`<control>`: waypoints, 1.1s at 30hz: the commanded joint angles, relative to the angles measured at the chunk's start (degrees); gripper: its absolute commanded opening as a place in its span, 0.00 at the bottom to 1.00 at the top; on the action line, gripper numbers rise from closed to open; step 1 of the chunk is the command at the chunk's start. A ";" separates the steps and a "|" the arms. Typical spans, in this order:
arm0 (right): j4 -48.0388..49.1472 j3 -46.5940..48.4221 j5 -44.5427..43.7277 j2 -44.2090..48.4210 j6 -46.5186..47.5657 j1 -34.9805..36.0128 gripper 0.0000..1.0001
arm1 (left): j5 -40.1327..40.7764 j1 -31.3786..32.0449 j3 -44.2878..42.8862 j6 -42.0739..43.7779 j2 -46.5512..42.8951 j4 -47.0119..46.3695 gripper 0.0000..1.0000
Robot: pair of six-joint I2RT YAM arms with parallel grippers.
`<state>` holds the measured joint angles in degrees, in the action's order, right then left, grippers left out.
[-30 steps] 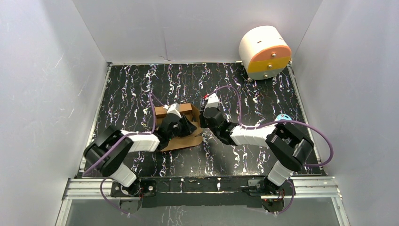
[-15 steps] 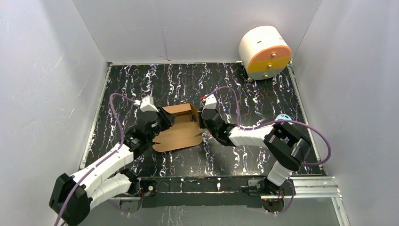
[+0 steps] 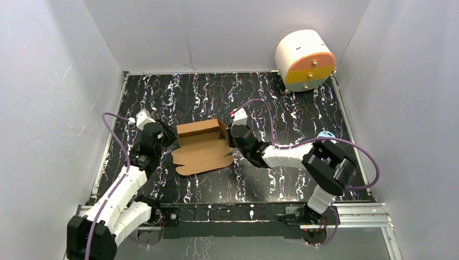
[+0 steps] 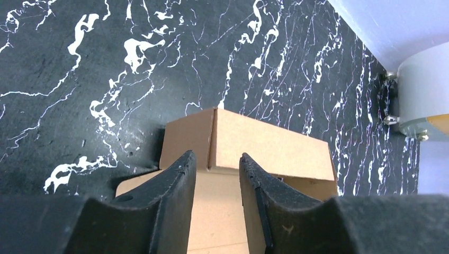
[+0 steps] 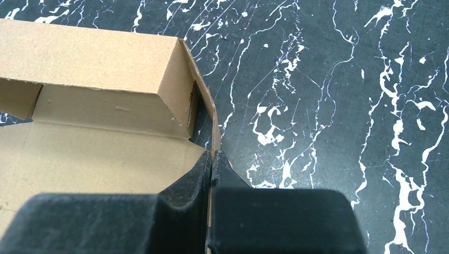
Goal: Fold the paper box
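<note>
We list one box [image 3: 203, 146] of plain brown corrugated card, half formed, its far wall upright and its flat base ending in a scalloped front flap, lying at the middle of the glossy black, white-veined table [image 3: 270, 103]. We note the right gripper [image 5: 212, 161] clenched on the thin upright flap at the box's right edge; the left gripper [image 4: 216, 161], matt black with ribbed inner faces, stands partly parted just left of the box, grasping nothing

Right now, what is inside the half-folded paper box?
Only bare brown cardboard shows inside the paper box: its floor and raised far wall, with no loose item. The right gripper, shut on the box's right edge, covers the near right corner in the wrist view.
</note>
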<state>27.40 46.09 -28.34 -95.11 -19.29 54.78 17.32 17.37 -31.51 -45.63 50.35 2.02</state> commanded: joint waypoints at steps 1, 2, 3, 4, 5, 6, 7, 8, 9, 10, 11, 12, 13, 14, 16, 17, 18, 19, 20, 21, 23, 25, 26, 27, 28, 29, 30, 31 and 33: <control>-1.51 1.28 1.09 -1.74 1.30 0.18 0.00 | -4.57 -2.25 -0.53 -0.64 2.51 -3.83 0.35; -1.41 1.29 1.31 -1.67 1.42 0.23 0.00 | -4.87 -2.67 -0.65 -0.50 3.50 -4.47 0.35; -1.20 1.22 1.56 -1.61 1.52 0.23 0.00 | -5.55 -3.22 -0.73 -0.43 4.53 -4.98 0.35; -1.01 1.20 1.85 -1.57 1.61 0.24 0.00 | -6.57 -3.85 -0.70 -0.55 5.44 -5.76 0.35; -0.91 1.20 2.10 -1.57 1.65 0.21 0.00 | -8.13 -4.46 -0.51 -0.77 6.36 -6.99 0.35; -0.84 1.20 2.40 -1.57 1.82 0.23 0.00 | -9.75 -4.97 -0.16 -1.11 7.07 -8.31 0.36; -0.74 1.24 2.67 -1.67 1.99 0.19 0.00 | -11.08 -5.36 0.34 -1.52 7.65 -9.63 0.36; -0.69 1.33 2.86 -1.66 2.12 0.21 0.00 | -12.19 -5.67 0.79 -1.88 8.13 -10.42 0.36; -0.76 1.37 2.99 -1.66 2.23 0.26 0.00 | -12.79 -5.89 1.10 -2.38 8.57 -10.69 0.35; -0.77 1.37 3.21 -1.59 2.36 0.26 0.00 | -13.14 -6.01 1.30 -2.58 8.88 -10.47 0.35; -0.77 1.38 3.34 -1.52 2.56 0.27 0.00 | -13.13 -6.09 1.47 -2.81 9.03 -10.01 0.35; -0.79 1.44 3.49 -1.41 2.75 0.29 0.00 | -12.97 -6.11 1.76 -3.01 9.07 -9.34 0.34; -0.81 1.50 3.73 -1.37 2.91 0.28 0.00 | -12.78 -6.11 2.23 -3.14 8.89 -8.98 0.33; -0.77 1.61 4.04 -1.20 3.10 0.31 0.00 | -12.62 -6.12 2.77 -3.17 8.64 -8.73 0.33; -0.77 1.93 4.88 -0.85 3.35 0.32 0.00 | -12.42 -6.12 3.84 -3.41 7.72 -8.24 0.32; -0.81 2.13 5.41 -0.74 3.40 0.26 0.00 | -12.44 -6.12 4.35 -3.31 7.46 -7.92 0.32; -0.89 2.28 5.90 -0.65 3.38 0.31 0.00 | -12.34 -6.12 4.80 -3.23 7.10 -7.53 0.32; -1.05 2.47 6.23 -0.56 3.39 0.26 0.00 | -11.97 -6.12 5.13 -3.09 6.82 -7.03 0.32; -1.03 2.51 6.49 -0.45 3.38 0.25 0.00 | -11.37 -6.12 5.36 -2.83 6.36 -6.37 0.32; -1.01 2.59 6.70 -0.32 3.38 0.31 0.00 | -10.66 -6.12 5.58 -2.26 5.96 -5.87 0.32; -0.88 2.61 7.01 -0.34 3.38 0.31 0.00 | -8.54 -6.12 5.75 -1.44 5.28 -4.46 0.31; -0.74 2.61 7.34 -0.26 3.33 0.30 0.00 | -6.64 -6.12 5.94 -1.18 4.75 -3.68 0.31; -0.54 2.61 7.60 -0.33 3.34 0.25 0.00 | -6.64 -6.12 6.24 -1.26 4.68 -4.05 0.31; -0.37 2.61 7.83 -0.40 3.30 0.31 0.00 | -6.98 -6.12 6.57 -1.42 4.74 -4.75 0.30; -0.34 2.67 8.18 -0.42 3.36 0.31 0.00 | -7.67 -6.12 6.77 -1.55 5.01 -5.53 0.28; -0.40 2.80 8.70 -0.38 3.38 0.30 0.00 | -8.60 -6.12 6.88 -1.61 5.41 -6.02 0.27; -0.40 2.93 9.43 -0.30 3.45 0.32 0.00 | -9.53 -6.12 6.78 -1.69 5.98 -6.42 0.25; -0.53 3.14 9.88 -0.14 3.45 0.32 0.00 | -10.44 -6.12 6.61 -1.70 6.48 -6.66 0.24; -1.10 3.57 10.61 0.39 3.34 0.29 0.00 | -12.16 -6.12 6.46 -1.77 7.26 -7.04 0.23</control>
<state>27.00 47.22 -20.84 -95.31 -16.19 54.76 7.92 11.55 -25.65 -48.01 56.45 -5.34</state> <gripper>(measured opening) 0.064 0.244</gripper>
